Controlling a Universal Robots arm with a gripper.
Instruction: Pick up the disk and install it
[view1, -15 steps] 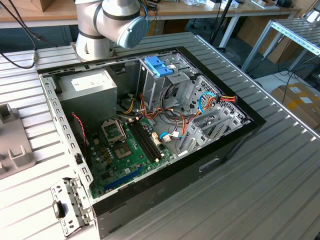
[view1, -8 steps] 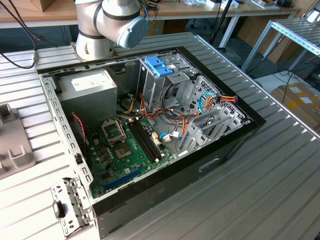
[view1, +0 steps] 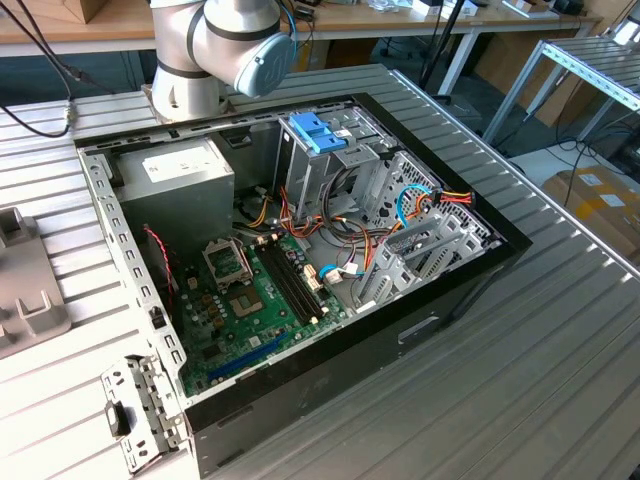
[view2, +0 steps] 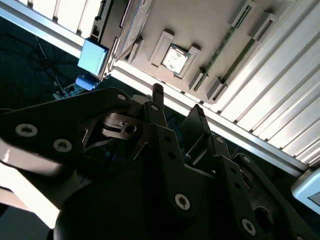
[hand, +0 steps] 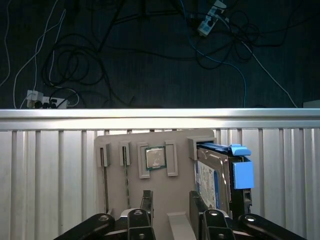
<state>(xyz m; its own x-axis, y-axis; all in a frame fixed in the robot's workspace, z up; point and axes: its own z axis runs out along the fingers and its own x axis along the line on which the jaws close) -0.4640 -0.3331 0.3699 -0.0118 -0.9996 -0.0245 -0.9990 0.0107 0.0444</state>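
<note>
claw (hand: 171, 195) (view2: 177, 97): released; in both wrist views you see its two fingers (hand: 146, 200) apart with nothing between them, hovering over the grey holder (hand: 115, 202).
disk (hand: 216, 172): you find it standing on edge in the holder's end slot, light-blue rails along its sides.
holder: besides the disk it carries a square chip (hand: 155, 158) in a framed pocket and two thin strips (hand: 103, 170) in narrow slots; it rests on the ribbed tabletop (hand: 50, 170), by its edge.
computer case (view1: 430, 320): centre of the exterior view, lid off; inside you see a green motherboard (view1: 260, 300), a grey power-supply box (view1: 185, 180) and a metal cage (view1: 330, 175) topped by a blue tab (view1: 318, 130).
</note>
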